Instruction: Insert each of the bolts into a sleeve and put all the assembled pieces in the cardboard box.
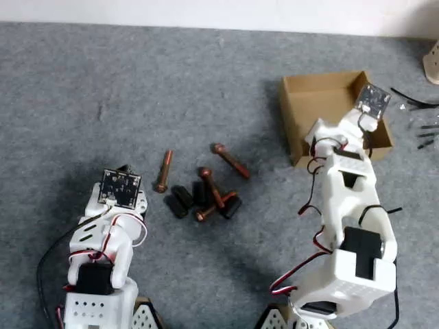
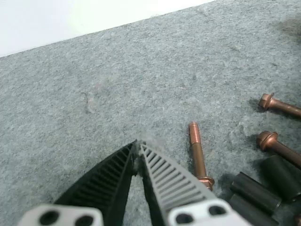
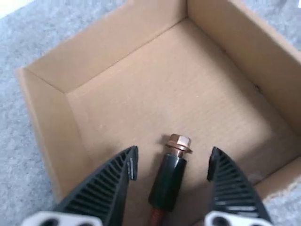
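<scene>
Hovering over the cardboard box [image 3: 117,66], the right gripper [image 3: 173,153] has its fingers spread wide and grips nothing. One assembled piece [image 3: 168,181], a copper bolt through a black sleeve, lies on the box floor between the fingers and, as far as the wrist view shows, touches neither. The risk here is in the exit. If the arm lifts at a slant, a finger may clip the piece and knock the bolt out of its sleeve, since nothing seems to lock the two together. A finger may also hook the box wall and drag the light box across the grey mat [image 1: 103,82].

The left gripper [image 2: 139,146] is closed on nothing, its tips well above the mat just beside the lone bolt [image 2: 198,155]. It must open before it can take anything; pressed down as it stands, it would only push the bolt, which is round and likely to roll.

Three more bolts and several sleeves lie tangled in the cluster [image 1: 206,195] between the arms, some bolts resting across sleeves. Reaching into it could scatter the neighbours or pinch two parts at once. A bolt gripped off its axis would probably jam at a sleeve's mouth rather than slide through.
</scene>
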Motion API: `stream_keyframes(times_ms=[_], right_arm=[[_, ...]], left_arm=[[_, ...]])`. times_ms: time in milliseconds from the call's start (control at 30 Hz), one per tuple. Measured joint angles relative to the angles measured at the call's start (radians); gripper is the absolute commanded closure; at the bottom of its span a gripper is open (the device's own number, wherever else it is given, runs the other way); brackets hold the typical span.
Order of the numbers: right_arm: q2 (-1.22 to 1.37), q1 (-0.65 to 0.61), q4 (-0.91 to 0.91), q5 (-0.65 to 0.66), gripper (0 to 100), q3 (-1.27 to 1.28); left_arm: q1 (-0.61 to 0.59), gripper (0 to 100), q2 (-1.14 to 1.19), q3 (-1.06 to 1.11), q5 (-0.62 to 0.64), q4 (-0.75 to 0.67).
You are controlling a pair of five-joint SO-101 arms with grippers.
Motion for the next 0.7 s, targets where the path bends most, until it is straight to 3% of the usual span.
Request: stream_keyframes(times_ms=[233,367,700], right_arm=[[-0.327,-0.009,0.0,-0.097,78.9,0.196],[-0.546,-0.133,0.0,-0.101,78.9,0.362],[-0.74,-0.612,0.0,0.242,78.9,0.574]], left_arm=[[0.0,99,0.0,0.002,0.0,0.0],[0.0,99,0.0,0.002,0.0,0.0],[0.0,99,0.0,0.002,0.0,0.0]])
